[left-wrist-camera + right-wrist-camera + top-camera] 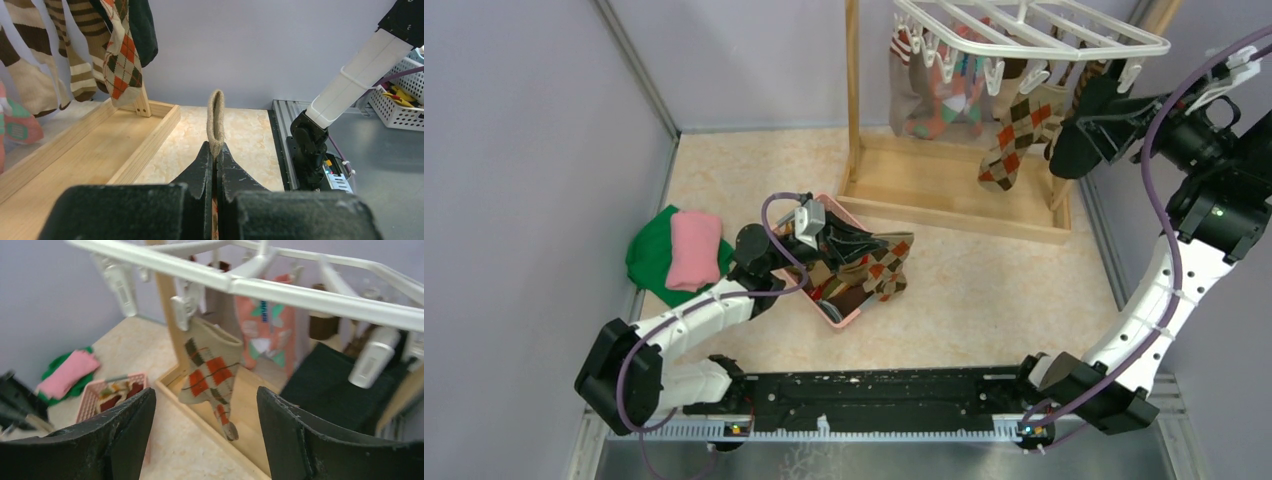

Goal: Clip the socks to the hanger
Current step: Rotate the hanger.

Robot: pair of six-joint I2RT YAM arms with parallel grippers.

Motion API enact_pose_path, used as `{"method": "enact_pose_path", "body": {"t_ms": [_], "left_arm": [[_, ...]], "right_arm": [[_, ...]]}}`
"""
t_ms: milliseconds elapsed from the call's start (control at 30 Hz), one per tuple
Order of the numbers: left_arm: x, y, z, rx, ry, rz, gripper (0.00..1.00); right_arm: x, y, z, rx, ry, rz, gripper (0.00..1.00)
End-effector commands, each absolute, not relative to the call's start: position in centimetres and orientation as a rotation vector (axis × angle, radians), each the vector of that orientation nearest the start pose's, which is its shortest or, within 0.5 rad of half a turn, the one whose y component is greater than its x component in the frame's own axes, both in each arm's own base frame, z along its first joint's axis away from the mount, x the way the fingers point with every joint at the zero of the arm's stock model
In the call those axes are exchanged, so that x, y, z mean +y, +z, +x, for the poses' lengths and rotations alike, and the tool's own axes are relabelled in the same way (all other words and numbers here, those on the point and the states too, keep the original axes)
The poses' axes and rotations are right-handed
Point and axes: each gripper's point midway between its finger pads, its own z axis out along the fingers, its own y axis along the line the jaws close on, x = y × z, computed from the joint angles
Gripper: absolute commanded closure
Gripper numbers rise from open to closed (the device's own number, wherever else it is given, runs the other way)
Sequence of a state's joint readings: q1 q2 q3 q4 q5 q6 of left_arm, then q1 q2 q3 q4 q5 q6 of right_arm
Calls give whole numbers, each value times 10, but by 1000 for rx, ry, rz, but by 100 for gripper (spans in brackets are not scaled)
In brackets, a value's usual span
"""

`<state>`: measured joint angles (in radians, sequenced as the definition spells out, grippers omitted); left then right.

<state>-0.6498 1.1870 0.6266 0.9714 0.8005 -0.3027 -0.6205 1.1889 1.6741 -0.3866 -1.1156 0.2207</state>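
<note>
Over the basket (842, 322), left gripper (215, 150) pinches an argyle sock (886, 266); right gripper (205, 395) gapes.

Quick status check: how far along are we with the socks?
Done: a striped sock, pink sock, argyle sock and black sock hang from the hanger. In hand: the left gripper is shut on a second argyle sock above the pink basket; the right gripper is open by the clips. Left: clip that sock, plus whatever remains in the basket.

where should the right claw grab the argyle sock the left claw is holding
Probably the cuff edge of the brown-orange argyle fabric sock: it pokes out past the shut left claw as a thin flat loop. Come from the tip side, jaws across its flat faces.
</note>
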Motion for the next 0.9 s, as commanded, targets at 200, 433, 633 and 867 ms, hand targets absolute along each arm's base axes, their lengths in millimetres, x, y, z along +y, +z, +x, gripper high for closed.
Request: {"method": "enact_pose_path", "body": {"t_ms": [200, 433, 633, 867], "left_arm": [[-310, 336, 190, 939, -1198, 967, 100], [-309, 336, 189, 940, -1202, 966, 100], [-308, 336, 189, 944, -1194, 960, 100], [-309, 335, 192, 953, -1187, 955, 100]], "right_arm": [[17, 562, 268, 1228, 253, -944, 24], [10, 582, 296, 1091, -5, -1083, 26], [16, 564, 336, 1128, -152, -1118, 30], [2, 547, 359, 1196, -194, -1096, 43]]}}
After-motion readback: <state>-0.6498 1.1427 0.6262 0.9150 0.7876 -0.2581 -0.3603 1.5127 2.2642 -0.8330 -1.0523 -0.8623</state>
